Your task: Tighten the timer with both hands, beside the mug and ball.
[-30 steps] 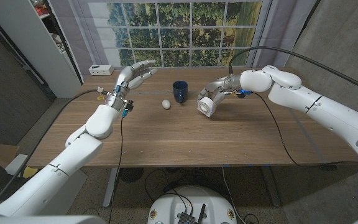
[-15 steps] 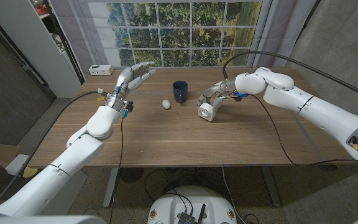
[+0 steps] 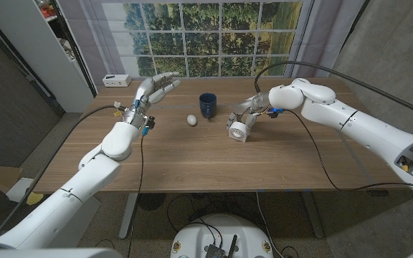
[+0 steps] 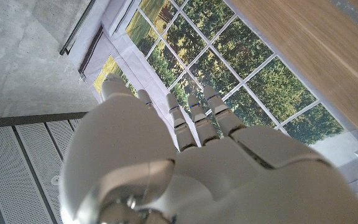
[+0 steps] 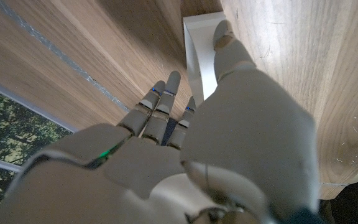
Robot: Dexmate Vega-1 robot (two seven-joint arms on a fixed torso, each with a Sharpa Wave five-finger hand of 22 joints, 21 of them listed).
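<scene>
The white timer (image 3: 238,131) sits right of the dark blue mug (image 3: 207,105) and the small white ball (image 3: 191,120). My right hand (image 3: 247,112) grips the timer from behind and above. In the right wrist view the fingers (image 5: 160,102) and thumb wrap the timer's white body (image 5: 199,50) against the wood. I cannot tell whether the timer touches the table. My left hand (image 3: 156,89) hovers over the back left of the table, well apart from the timer, holding nothing. Its fingers (image 4: 194,115) are stretched out and slightly apart.
A small white box (image 3: 113,80) lies at the table's back left edge, near my left hand. A large window picture (image 3: 206,36) stands behind the table (image 3: 192,161). A black cable runs from my right arm across the table's right side.
My right hand has carried the timer a little lower and nearer the front, and its arm has swung left. The left hand, mug and ball have not moved.
</scene>
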